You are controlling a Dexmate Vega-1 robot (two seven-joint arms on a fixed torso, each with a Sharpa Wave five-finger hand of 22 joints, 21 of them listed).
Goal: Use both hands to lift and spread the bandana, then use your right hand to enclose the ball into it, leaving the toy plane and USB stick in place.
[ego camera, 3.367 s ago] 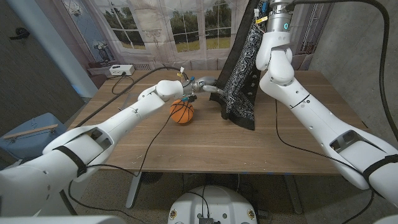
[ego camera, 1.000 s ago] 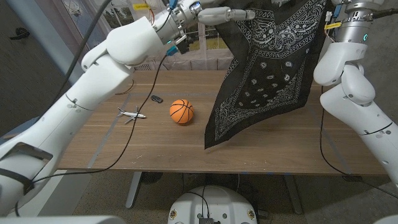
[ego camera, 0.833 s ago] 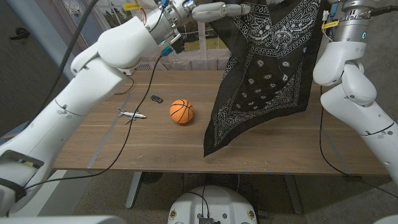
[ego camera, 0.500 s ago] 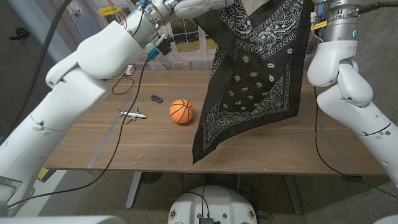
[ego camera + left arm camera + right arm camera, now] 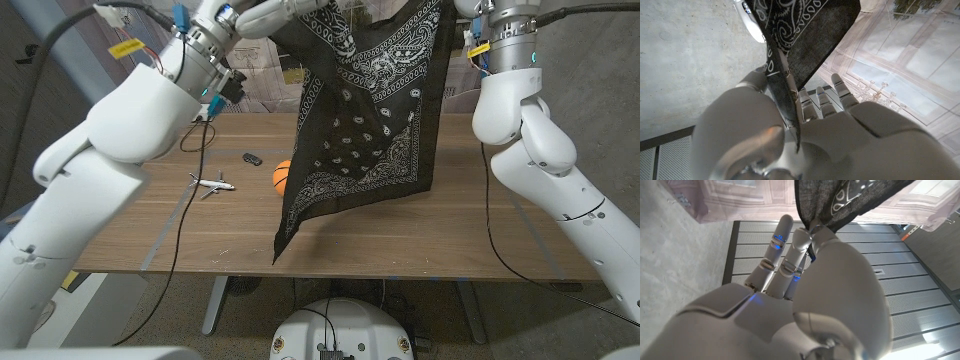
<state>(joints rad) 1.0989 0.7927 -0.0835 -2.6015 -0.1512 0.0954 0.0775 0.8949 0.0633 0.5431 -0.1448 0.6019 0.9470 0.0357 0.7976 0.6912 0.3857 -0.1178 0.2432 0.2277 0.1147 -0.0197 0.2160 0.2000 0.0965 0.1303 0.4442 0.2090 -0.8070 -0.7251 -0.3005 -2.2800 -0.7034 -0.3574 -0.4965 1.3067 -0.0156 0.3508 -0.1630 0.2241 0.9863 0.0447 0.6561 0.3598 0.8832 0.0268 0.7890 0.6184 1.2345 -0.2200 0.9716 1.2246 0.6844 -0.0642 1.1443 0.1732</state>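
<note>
Bandana (image 5: pixel 365 110) hangs spread high over the table (image 5: pixel 480 240), one edge pinched by the left hand (image 5: pixel 805 125) and another by the right hand (image 5: pixel 805 270), so it can drape over the half-hidden ball (image 5: pixel 283 174) behind it.

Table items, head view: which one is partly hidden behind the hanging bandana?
The orange ball: the bandana covers its right side. The toy plane and the USB stick lie fully visible, further left.

Wooden table (image 5: pixel 400 240) sat well below left hand (image 5: pixel 805 125). Black cable (image 5: pixel 195 140) lay on it. Window-print backdrop (image 5: pixel 900 55) hung beyond that hand.
</note>
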